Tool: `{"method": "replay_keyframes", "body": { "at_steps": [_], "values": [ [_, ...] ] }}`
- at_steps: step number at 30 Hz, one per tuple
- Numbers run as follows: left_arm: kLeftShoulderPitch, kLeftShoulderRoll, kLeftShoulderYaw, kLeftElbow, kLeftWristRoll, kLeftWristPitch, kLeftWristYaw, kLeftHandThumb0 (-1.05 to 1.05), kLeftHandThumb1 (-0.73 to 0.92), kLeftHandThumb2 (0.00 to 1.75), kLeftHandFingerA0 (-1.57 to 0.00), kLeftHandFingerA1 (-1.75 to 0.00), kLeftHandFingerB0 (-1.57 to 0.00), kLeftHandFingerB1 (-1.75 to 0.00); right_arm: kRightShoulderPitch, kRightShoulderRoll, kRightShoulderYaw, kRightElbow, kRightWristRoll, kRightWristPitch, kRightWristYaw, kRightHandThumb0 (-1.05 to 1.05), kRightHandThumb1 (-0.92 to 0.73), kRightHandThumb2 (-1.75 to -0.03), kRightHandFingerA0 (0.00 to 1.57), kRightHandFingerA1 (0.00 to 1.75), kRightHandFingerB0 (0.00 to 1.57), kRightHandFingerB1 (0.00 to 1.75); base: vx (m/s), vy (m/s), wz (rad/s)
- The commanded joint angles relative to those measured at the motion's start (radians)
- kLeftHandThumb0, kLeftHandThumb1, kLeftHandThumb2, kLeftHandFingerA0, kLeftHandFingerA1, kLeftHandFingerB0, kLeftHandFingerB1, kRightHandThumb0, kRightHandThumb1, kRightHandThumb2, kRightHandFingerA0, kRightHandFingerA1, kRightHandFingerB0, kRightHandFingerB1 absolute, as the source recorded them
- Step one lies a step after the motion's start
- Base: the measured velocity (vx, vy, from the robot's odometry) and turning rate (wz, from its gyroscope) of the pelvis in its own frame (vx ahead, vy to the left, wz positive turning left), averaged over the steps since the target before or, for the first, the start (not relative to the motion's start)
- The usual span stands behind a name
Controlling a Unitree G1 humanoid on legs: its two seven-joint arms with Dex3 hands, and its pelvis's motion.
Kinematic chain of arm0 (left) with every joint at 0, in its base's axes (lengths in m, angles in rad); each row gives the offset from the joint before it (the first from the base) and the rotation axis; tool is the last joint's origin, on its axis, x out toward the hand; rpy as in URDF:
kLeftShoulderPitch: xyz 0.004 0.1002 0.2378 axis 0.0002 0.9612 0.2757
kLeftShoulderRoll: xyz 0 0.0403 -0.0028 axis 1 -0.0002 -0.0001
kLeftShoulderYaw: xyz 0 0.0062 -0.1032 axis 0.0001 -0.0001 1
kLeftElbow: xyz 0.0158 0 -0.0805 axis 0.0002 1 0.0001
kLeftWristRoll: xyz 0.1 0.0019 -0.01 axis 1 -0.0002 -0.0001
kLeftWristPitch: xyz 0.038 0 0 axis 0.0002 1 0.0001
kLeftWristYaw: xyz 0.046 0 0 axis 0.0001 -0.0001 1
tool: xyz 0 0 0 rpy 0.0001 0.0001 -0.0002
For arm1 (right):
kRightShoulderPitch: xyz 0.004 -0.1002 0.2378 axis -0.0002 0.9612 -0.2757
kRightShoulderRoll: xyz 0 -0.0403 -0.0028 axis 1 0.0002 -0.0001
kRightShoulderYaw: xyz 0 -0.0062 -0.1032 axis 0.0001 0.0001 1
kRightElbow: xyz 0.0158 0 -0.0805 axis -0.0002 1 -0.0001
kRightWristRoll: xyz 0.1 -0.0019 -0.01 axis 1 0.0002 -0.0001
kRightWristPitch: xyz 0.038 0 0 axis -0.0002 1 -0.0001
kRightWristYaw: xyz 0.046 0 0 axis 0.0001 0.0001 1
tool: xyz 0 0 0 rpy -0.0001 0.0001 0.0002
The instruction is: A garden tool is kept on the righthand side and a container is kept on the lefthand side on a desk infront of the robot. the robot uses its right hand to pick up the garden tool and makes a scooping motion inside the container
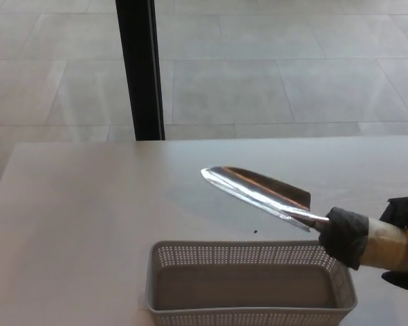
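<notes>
A shiny metal garden trowel (262, 190) with a dark collar and pale handle hangs in the air above the desk, blade pointing up and to the left. My right hand (404, 238) is shut on its handle at the right edge of the head view. Below the blade sits a grey perforated plastic basket (248, 314) at the desk's near edge, nothing visible inside it. The trowel is lifted clear of the basket, above and behind its far right corner. My left hand does not show.
The pale desk (88, 217) stretches away to its far edge. A black vertical post (139, 68) stands behind the desk at the left, on a tiled floor. A small dark speck (256, 231) lies on the desk behind the basket.
</notes>
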Motion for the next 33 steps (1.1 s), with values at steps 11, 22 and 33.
{"method": "replay_keyframes", "body": {
  "at_steps": [11,22,33],
  "values": [
    [0.022,0.026,-0.009,0.008,0.009,-0.009,0.0,-0.54,0.67,0.6,-0.47,-0.5,-0.47,-0.42,-0.192,-0.143,-0.353,0.194,0.405,-0.048,-0.074,-0.2,-0.47,-1.15,1.23,1.39,1.01,1.19,0.0,0.0,0.0],
    [0.028,0.017,-0.006,0.008,0.006,-0.011,0.003,-0.53,0.66,0.6,-0.51,-0.54,-0.49,-0.43,-0.159,-0.221,-0.275,0.383,0.289,-0.055,-0.187,-0.24,-0.5,-1.08,1.18,1.32,0.94,1.12,0.0,0.0,0.0],
    [0.02,0.005,0.019,0.011,-0.014,-0.006,0.001,-0.52,0.66,0.59,-0.56,-0.56,-0.52,-0.43,-0.088,-0.298,0.007,0.614,0.137,-0.136,-0.372,-0.27,-0.67,-0.69,0.84,1.69,0.82,0.94,0.0,0.0,0.0]
  ]
}}
